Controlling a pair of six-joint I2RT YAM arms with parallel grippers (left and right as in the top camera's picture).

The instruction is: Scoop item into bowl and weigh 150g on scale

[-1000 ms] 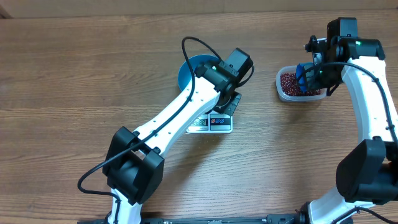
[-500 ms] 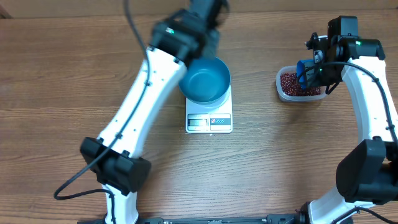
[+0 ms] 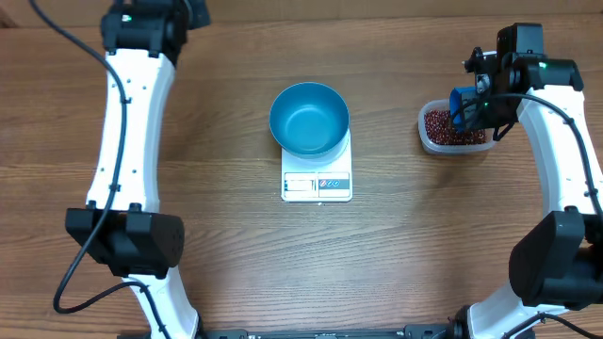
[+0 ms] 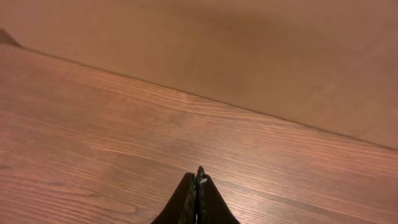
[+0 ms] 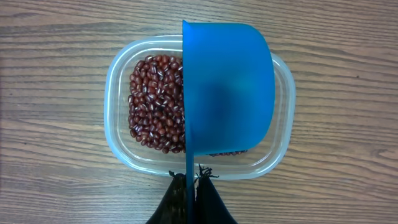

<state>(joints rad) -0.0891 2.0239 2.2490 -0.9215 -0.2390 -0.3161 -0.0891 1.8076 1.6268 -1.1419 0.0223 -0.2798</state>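
My left jaws: pressed together above the counter [image 4: 124, 124]. My right jaws: pinching the scoop [image 5: 227, 87] by its handle, over the tub [image 5: 118, 149] of beans [image 5: 152, 106]. The bowl [image 3: 309, 121] sits on the scale [image 3: 317, 185].

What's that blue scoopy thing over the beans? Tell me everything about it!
The scoop is bright blue, smooth and looks like plastic. It has a deep rounded cup and a thin flat handle, seen edge-on. The right gripper is shut on the handle's end. The scoop is turned on its side, so its inside is hidden. It hangs over one half of the clear tub of red-brown beans; whether it touches them cannot be told.
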